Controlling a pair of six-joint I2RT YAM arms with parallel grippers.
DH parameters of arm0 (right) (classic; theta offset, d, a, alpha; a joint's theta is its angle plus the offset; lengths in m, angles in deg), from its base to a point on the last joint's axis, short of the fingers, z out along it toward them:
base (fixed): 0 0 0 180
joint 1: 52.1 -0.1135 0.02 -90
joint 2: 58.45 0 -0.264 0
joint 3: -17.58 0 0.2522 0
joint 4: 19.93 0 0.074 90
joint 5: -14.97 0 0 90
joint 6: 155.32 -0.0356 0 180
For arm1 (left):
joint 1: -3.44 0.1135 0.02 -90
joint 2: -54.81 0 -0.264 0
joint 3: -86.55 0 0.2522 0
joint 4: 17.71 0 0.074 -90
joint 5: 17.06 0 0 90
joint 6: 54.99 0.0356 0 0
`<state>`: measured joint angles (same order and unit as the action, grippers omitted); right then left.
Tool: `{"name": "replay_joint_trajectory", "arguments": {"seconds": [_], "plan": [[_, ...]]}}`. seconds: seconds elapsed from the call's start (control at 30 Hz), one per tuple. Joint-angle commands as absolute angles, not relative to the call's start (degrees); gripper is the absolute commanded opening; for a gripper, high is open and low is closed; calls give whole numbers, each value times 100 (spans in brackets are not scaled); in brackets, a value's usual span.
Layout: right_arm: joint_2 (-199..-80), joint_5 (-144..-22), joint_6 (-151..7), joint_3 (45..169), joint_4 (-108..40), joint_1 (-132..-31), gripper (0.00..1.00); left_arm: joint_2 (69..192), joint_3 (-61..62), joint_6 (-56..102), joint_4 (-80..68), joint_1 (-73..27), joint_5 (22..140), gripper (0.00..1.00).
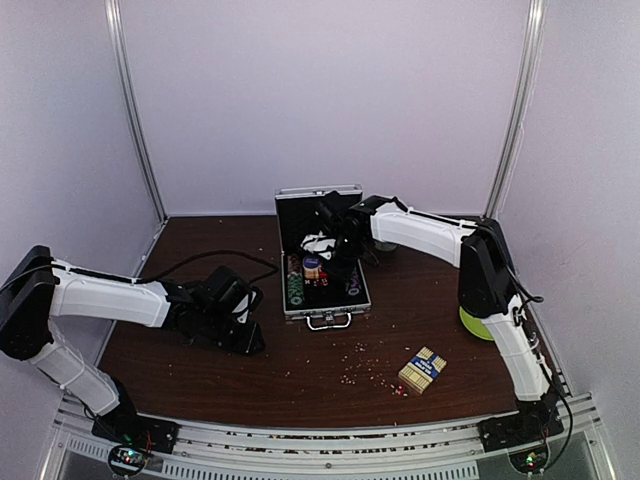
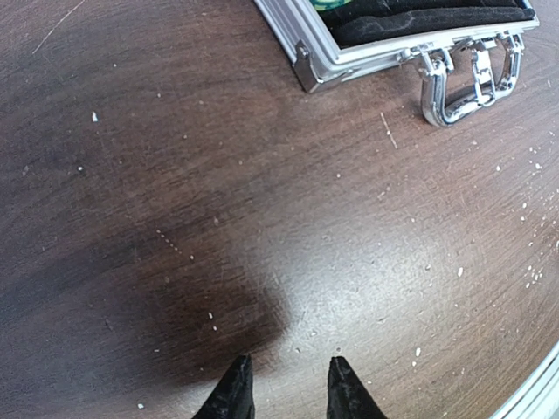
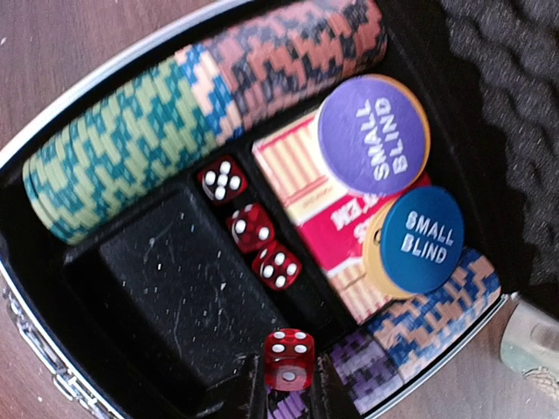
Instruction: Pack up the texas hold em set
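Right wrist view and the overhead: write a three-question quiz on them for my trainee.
1. True or false: the right gripper grips a red die over the open case.
2. How many dice lie in the case's slot? A) two B) three C) five
3. Fill in: the blue-and-tan card box lies on the ____, outside the case.
Key: 1 true; 2 B; 3 table.

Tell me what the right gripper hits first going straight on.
Holding a red die, the right gripper would likely meet the black case lining beside the three seated dice; depth is unclear.
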<state>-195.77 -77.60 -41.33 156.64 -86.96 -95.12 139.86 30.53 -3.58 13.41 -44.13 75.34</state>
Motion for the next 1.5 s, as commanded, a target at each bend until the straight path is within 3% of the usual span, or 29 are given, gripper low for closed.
{"name": "replay_joint_trajectory", "arguments": {"seconds": [0.0, 0.3, 0.37, 0.47, 0.77, 1.0, 1.23, 1.47], "plan": [[-19854, -7504, -4177, 15939, -8641, -9528, 9, 13912, 3070, -361, 1218, -4384, 7543, 31], [-20144, -7275, -4149, 16128, -8567, -9504, 10, 13889, 3077, -336, 1292, -4386, 7505, 31], [-20159, -7303, -4142, 16120, -8576, -9492, 15, 13883, 3086, -338, 1290, -4385, 7505, 31], [-20138, -7361, -4141, 16109, -8595, -9497, 32, 13892, 3096, -338, 1292, -4385, 7503, 31], [-19166, -7762, -4219, 15607, -8691, -9528, 35, 13933, 3053, -294, 1292, -4385, 7500, 31], [-17441, -8349, -4150, 13872, -8563, -9590, 36, 13972, 2996, -236, 1306, -4385, 7473, 31], [-15882, -9383, -3195, 11254, -8613, -9738, 35, 14099, 2880, -179, 1301, -4385, 7468, 32], [-15345, -8999, -2069, 9664, -8656, -10319, 33, 14218, 2780, -182, 1275, -4385, 7531, 32]]}}
